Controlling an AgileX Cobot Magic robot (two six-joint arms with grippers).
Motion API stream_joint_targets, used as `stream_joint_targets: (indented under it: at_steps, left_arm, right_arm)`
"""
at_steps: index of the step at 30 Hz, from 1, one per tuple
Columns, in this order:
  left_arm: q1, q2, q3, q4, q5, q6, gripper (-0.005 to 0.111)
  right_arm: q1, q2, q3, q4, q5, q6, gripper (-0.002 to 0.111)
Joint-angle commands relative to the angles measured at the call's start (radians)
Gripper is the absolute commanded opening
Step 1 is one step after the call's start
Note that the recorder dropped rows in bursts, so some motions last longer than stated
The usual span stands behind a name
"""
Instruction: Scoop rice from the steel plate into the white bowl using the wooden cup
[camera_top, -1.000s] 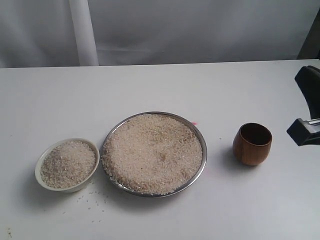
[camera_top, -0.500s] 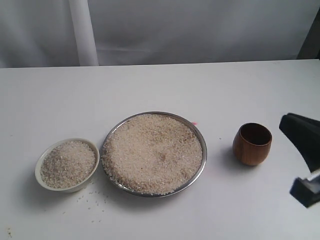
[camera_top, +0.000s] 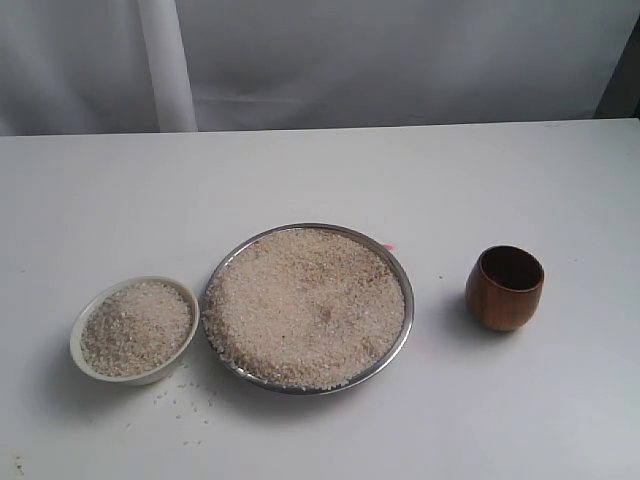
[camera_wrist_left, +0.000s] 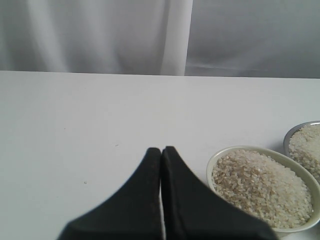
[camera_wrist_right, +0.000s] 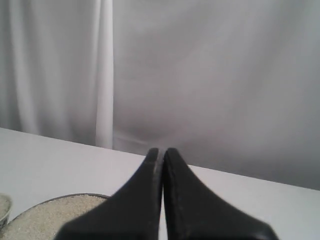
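black right gripper (camera_wrist_right: 161, 150) has left the right edge of the white table (camera_top: 300, 170); it and the left gripper (camera_wrist_left: 161, 149) are closed, empty. reddish-brown wooden cup (camera_top: 505, 288) stands upright near that edge, room all round.

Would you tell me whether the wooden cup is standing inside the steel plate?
No, the wooden cup stands on the table, apart from the steel plate.

The plate (camera_top: 409, 318) is shiny silver metal with a bright rim. The bowl (camera_top: 76, 350) is cream-white ceramic, smooth, with a soft sheen. The cup (camera_top: 504, 300) is reddish-brown polished wood, glossy outside and darker within. The rice (camera_top: 305, 305) is a dry, grainy, matt mass. The counter (camera_top: 300, 170) is smooth matt white. Behind it hangs pale cloth (camera_top: 400, 60) in soft folds. The left tool (camera_wrist_left: 161, 150) and right tool (camera_wrist_right: 160, 150) are matt black and smooth.
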Motion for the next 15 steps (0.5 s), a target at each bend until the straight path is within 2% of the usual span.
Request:
stream_joint_targets:
  at_steps: [1,15]
  left_arm:
    - [-0.004,-0.002,-0.008,-0.005,-0.01,-0.002,0.0]
    - [-0.004,-0.002,-0.008,-0.005,-0.01,-0.002,0.0]
  right_arm:
    - [-0.008,-0.075,0.035,-0.022,0.035,-0.005,0.0]
    - [-0.008,-0.078,0.118,-0.037,0.022,0.004,0.0]
